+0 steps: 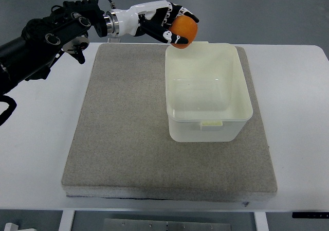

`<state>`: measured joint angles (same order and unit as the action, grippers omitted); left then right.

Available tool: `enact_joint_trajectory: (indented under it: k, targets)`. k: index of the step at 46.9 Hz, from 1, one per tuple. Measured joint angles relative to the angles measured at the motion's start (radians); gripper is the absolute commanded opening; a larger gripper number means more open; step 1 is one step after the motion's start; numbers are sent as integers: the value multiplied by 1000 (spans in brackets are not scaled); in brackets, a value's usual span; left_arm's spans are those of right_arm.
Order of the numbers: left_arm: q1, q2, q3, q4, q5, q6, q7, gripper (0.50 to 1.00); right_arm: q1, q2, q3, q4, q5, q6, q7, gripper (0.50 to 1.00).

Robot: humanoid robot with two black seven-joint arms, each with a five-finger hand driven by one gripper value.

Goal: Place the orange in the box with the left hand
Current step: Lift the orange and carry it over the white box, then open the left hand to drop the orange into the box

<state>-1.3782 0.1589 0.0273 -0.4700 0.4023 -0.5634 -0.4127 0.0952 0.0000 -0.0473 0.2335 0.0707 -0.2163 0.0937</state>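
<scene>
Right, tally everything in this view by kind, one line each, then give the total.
Round orange fruit, held in the left hand: 1
Translucent pale plastic box: 1
Grey rectangular felt mat: 1
White table: 1
Robot hands in view: 1
Total: 5

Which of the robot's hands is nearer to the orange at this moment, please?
Left. The left hand grips the orange in its fingers, at the far left corner of the box. The right hand is out of view.
</scene>
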Motion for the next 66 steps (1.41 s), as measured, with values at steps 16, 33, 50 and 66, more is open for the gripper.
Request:
enact_joint_trajectory:
  k: [16, 33, 50, 66]
  targets:
    - [-12, -45, 0, -57, 11, -13, 0, 500, 0, 0, 0, 1, 0, 0, 0, 944]
    - [-3, -45, 14, -135, 18, -18, 0, 500, 0, 0, 0, 1, 0, 0, 0, 944]
    - [3, -35, 17, -165, 42, -31, 0, 500, 0, 0, 0, 0, 0, 0, 0, 944]
    - [7, -21, 87, -165, 42, -47, 0, 500, 0, 0, 0, 1, 0, 0, 0, 944]
